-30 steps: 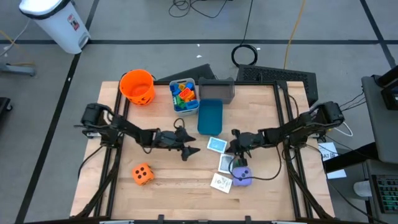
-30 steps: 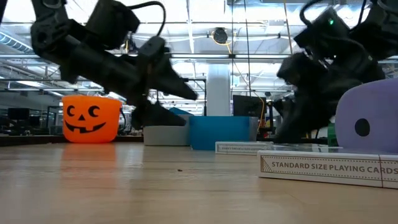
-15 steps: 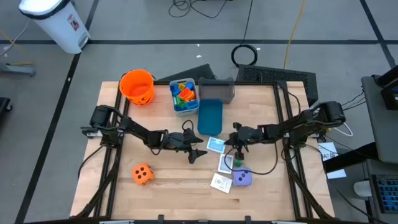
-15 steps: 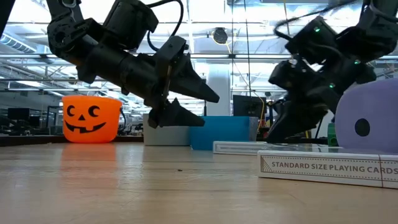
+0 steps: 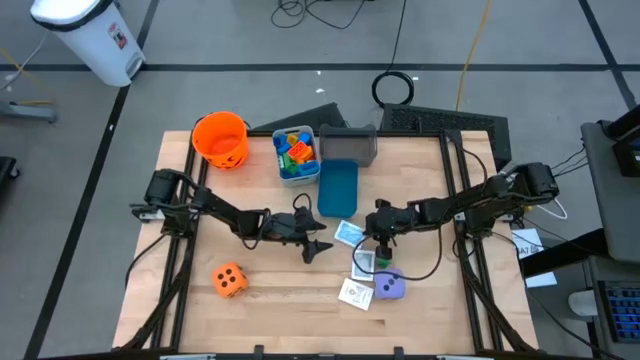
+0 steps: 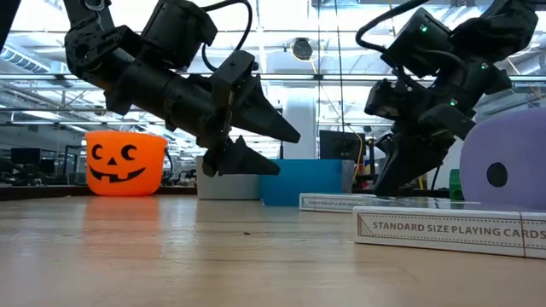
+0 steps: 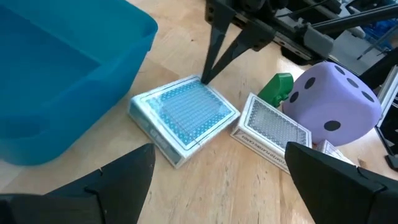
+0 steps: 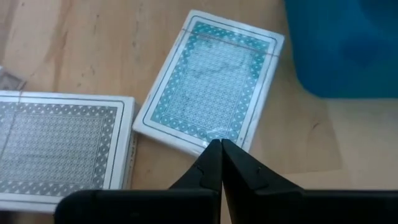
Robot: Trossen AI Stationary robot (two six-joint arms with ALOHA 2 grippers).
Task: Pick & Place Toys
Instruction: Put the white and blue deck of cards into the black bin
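Observation:
A teal-backed card deck (image 5: 348, 233) lies flat on the wood just near the blue bin (image 5: 337, 187). Beside it lie a grey-backed deck (image 7: 270, 127), a green block (image 7: 277, 87) and a purple die (image 5: 390, 287). A third deck (image 5: 355, 293) lies nearer the front, and an orange dotted die (image 5: 229, 280) sits at the front left. My left gripper (image 5: 318, 250) hovers open, left of the teal deck and slanting down toward it. My right gripper (image 8: 221, 144) is shut and points steeply down at the teal deck's edge. My right gripper's shut fingertips (image 7: 203, 78) come down from above at the teal deck's edge (image 8: 214, 134), on the side away from my left gripper. The deck lies flat on the table. I cannot tell whether the tips touch it.
A bin of coloured blocks (image 5: 296, 155) and a grey bin (image 5: 350, 143) stand at the far edge, with an orange pumpkin bucket (image 5: 221, 140) to their left. Bare wood lies between the orange die and the decks.
My left gripper has gone toward the table's right, nearer the teal deck, then stopped; it stays open. My right gripper has tipped steeply downward, its shut tips coming to the teal deck's edge. The teal deck has shifted and turned slightly; the other decks and the dice have not moved.

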